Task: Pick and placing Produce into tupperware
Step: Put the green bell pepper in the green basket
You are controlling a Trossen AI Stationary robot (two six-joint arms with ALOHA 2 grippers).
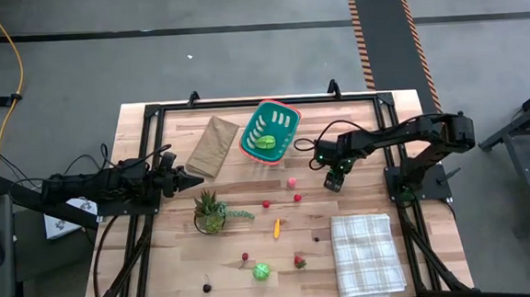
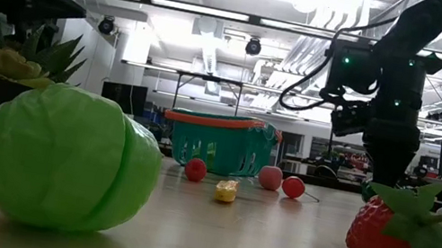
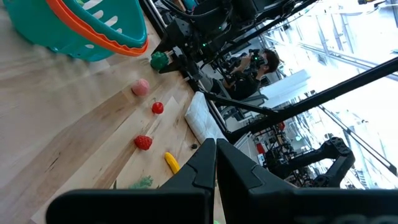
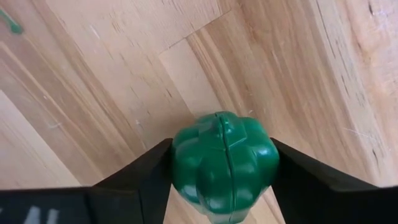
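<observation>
My right gripper (image 1: 332,183) points down at the table, right of the teal tupperware (image 1: 270,130), and is shut on a dark green toy pepper (image 4: 224,162). That pepper also shows in the left wrist view (image 3: 159,60). A light green piece (image 1: 265,141) lies inside the tupperware. Other produce lies loose on the wood: a pink piece (image 1: 291,181), red pieces (image 1: 298,198), a yellow-orange piece (image 1: 276,227), a green cabbage (image 1: 261,271) and a strawberry (image 1: 300,261). My left gripper (image 1: 196,179) waits shut at the table's left, touching nothing. My right gripper pinches the green pepper by two opposite sides (image 4: 180,155), one finger (image 4: 146,174) on each. The fingers come from above, pointing down. The pepper stands with its lobed top up and low at the tabletop; whether it is lifted clear does not show.
A spiky potted plant (image 1: 210,212) stands left of centre. A flat brown paper bag (image 1: 213,144) lies left of the tupperware. A checked cloth (image 1: 367,253) covers the near right corner. Bare wood lies between the pepper and the tupperware.
</observation>
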